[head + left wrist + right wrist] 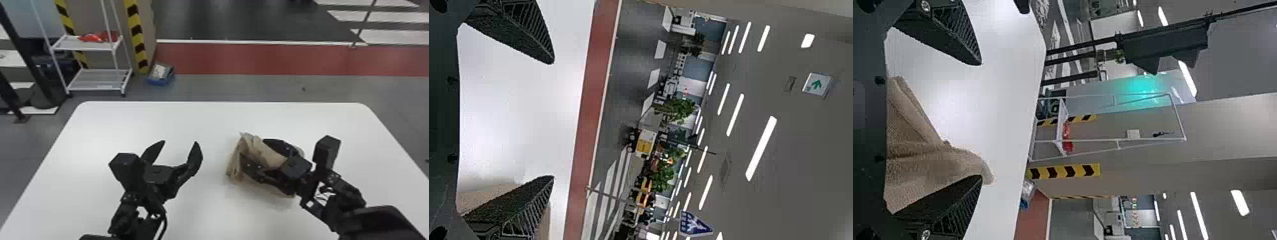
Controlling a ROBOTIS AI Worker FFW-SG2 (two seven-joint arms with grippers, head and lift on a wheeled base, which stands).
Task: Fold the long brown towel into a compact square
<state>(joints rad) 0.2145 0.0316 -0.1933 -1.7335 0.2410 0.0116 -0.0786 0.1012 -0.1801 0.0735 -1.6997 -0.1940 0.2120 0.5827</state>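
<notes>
Towel (236, 162) bunched on table (143, 118), right of centre; no compact square yet, flattening and squaring likely left; right pincer (252, 147) wide around it; left pincer (180, 142) wide, empty.

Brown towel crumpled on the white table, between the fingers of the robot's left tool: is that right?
The side is wrong: the head view shows the brown towel between the fingers of the right tool. It does lie crumpled on the white table.

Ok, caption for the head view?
Left gripper open over a white table; right gripper, open too, around part of a crumpled brown towel.
</notes>
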